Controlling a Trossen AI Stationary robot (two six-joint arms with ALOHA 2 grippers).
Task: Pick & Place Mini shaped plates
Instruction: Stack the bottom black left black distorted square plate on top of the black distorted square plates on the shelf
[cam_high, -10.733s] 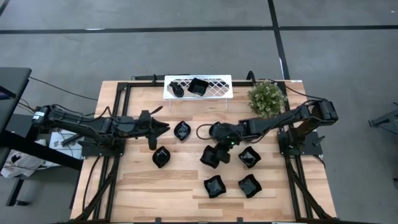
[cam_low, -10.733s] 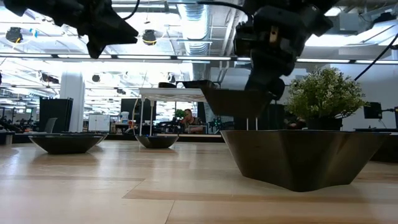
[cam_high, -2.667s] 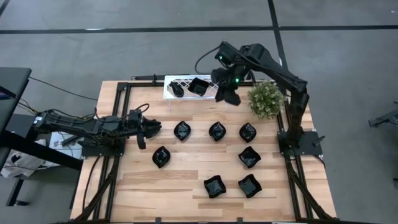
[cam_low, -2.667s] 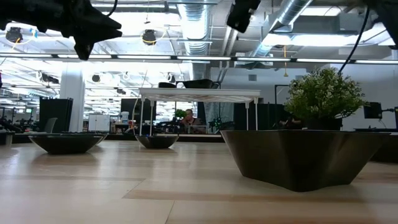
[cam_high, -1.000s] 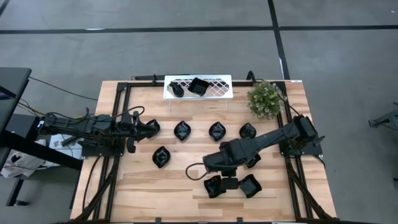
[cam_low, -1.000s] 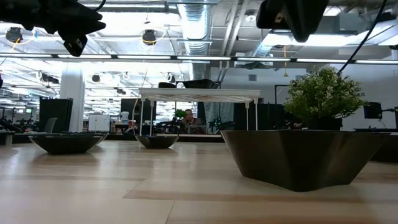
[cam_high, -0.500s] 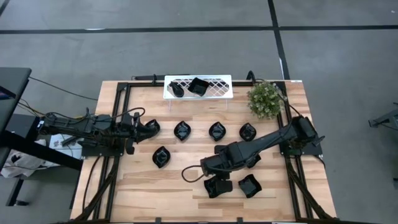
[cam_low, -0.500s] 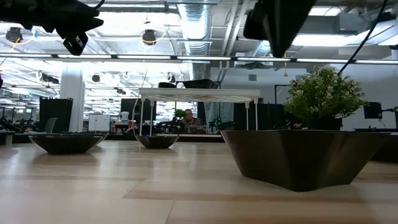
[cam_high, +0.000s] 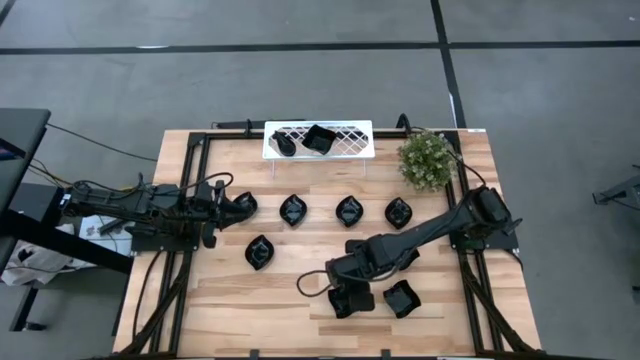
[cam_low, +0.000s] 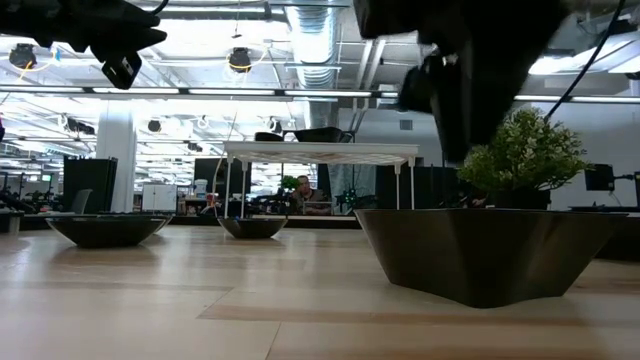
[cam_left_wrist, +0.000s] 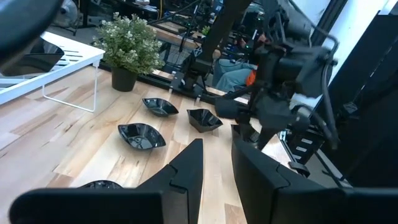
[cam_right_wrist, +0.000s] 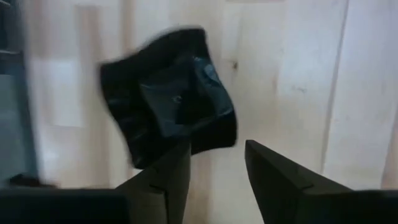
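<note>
The right tool (cam_high: 352, 297) hangs low over the front of the wooden counter (cam_high: 300, 300), straight above a square plate (cam_right_wrist: 171, 121); its wrist view shows the two fingers (cam_right_wrist: 277, 174) apart, one edge of that plate lying between them, and whether they touch it cannot be told. Just beside it to the right sits another square plate (cam_high: 402, 298), and a further plate behind is mostly hidden under the right arm. Across the counter's middle stands a row of four plates (cam_high: 349, 211), with a leaf-shaped plate (cam_high: 259, 251) alone in front of the row's left end. At the back a white rack (cam_high: 345, 139) carries two more plates (cam_high: 318, 138), and a small potted plant (cam_high: 428, 160) stands to its right. The left tool (cam_high: 240, 206) waits at the counter's left edge, raised near the row's leftmost plate; its fingers (cam_left_wrist: 186, 171) stand a little apart with nothing between them. In the low view a square plate (cam_low: 490, 250) fills the foreground on the right, with two shallower plates (cam_low: 105, 229) farther off on the left and the rack behind them.
</note>
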